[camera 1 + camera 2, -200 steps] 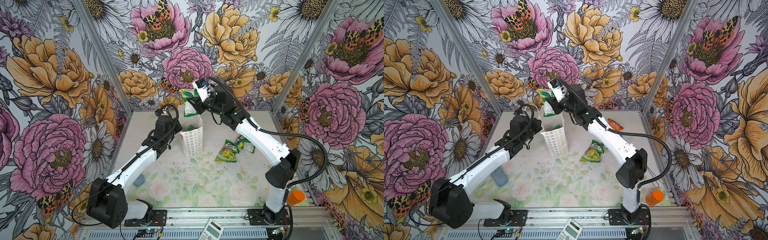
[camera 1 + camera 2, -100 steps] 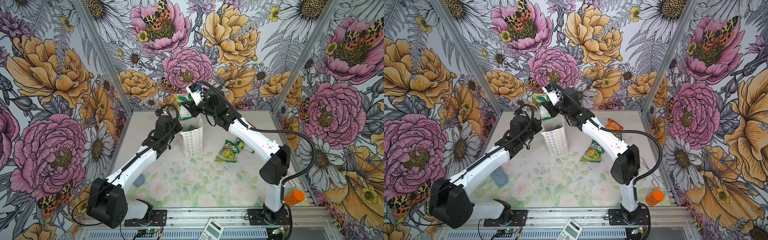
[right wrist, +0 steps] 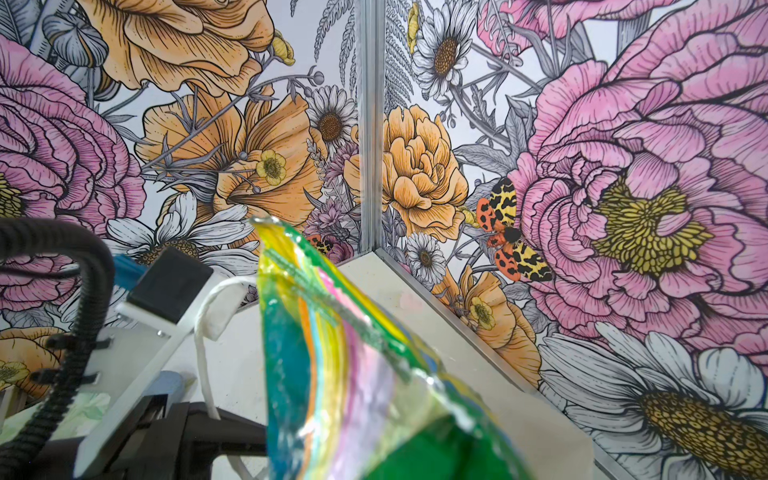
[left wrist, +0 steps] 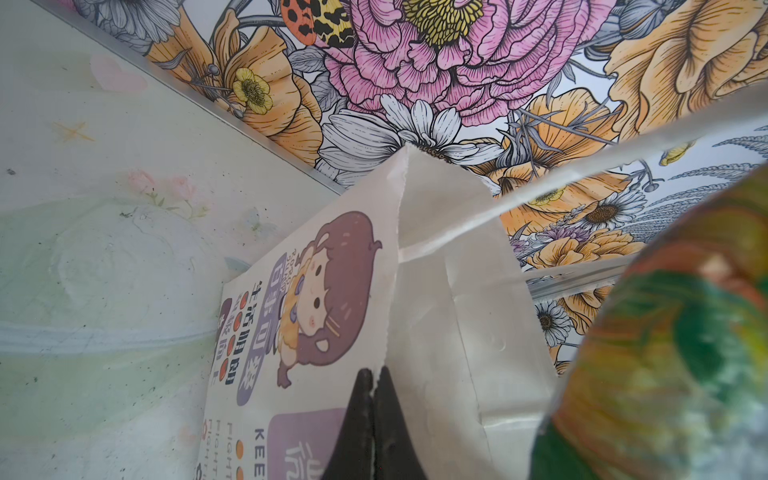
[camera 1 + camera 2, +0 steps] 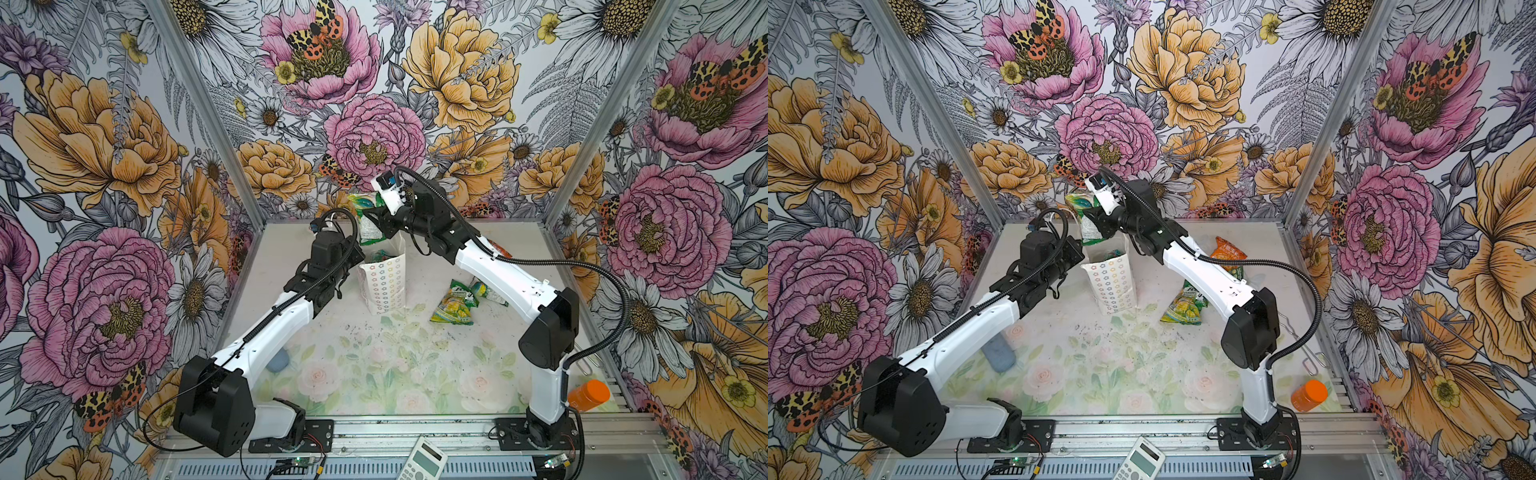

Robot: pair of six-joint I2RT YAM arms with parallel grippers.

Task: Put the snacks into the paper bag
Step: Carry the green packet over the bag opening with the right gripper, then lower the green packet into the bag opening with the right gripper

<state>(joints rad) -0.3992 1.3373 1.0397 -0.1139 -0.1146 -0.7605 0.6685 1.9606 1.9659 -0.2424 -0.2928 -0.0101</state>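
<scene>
- In both top views the bag (image 5: pixel 382 286) is standing upright toward the back of the table (image 5: pixel 374 374). Its mouth is gaping open, and a teal packet (image 5: pixel 380 255) is showing inside.
- The left gripper (image 5: pixel 355 258) is reaching the bag's left rim. How its jaws stand is hidden from here.
- The right gripper (image 5: pixel 373 215) is pinching the held packet (image 5: pixel 366 228), which is green and white. It is hanging upright just over the far side of the bag's mouth.
- Right of the bag, a yellow-green packet (image 5: pixel 451 309) is lying flat. A green packet (image 5: pixel 484 291) is lying just behind it, partly under the right arm. An orange packet (image 5: pixel 1225 249) is lying farther back, well apart from the bag.
- A blue object (image 5: pixel 998 353) is lying under the left arm. An orange bottle (image 5: pixel 588 395) is sitting at the front right edge, and a calculator (image 5: pixel 422 461) is resting on the front rail.
- In the left wrist view, the black fingertips (image 4: pixel 365 415) are pressing together on the bag's top edge, next to the cartoon-girl print. A white handle (image 4: pixel 582 166) is crossing the frame, and the held packet (image 4: pixel 665 353) is looming close and blurred.
- In the right wrist view, the held packet (image 3: pixel 353 374) is rising from the bottom edge, with the gripper's fingers out of frame. The bag's cord handle (image 3: pixel 203 332) is curving beside it.
</scene>
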